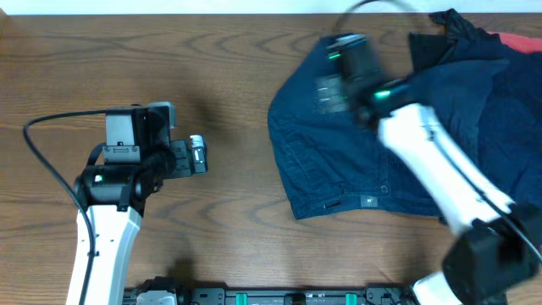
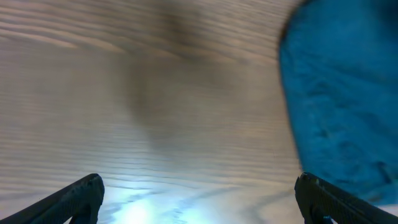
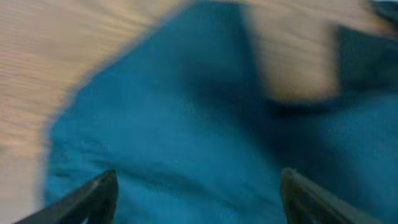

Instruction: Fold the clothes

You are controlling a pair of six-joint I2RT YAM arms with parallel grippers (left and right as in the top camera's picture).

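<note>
right hand (image 3: pixel 198 190) spread above shorts (image 1: pixel 334 161)

Clothes, 4 pieces: 1 pair of dark blue denim shorts (image 1: pixel 339 161), 1 darker navy cloth garment (image 1: pixel 500 110), 1 black cloth piece (image 1: pixel 449 30), 1 red cloth piece (image 1: pixel 518 40). White robot arms, 2: left arm (image 1: pixel 106 233), right arm (image 1: pixel 432 161). Black two-finger grippers, 2: left gripper (image 2: pixel 199 193), right gripper (image 3: pixel 199 193). 1 brown wood-grain table (image 1: pixel 169 51).

Dark blue denim shorts (image 1: pixel 339 161) lie rumpled on the right side, against a heap of navy, black and red clothes (image 1: pixel 483 51).
</note>
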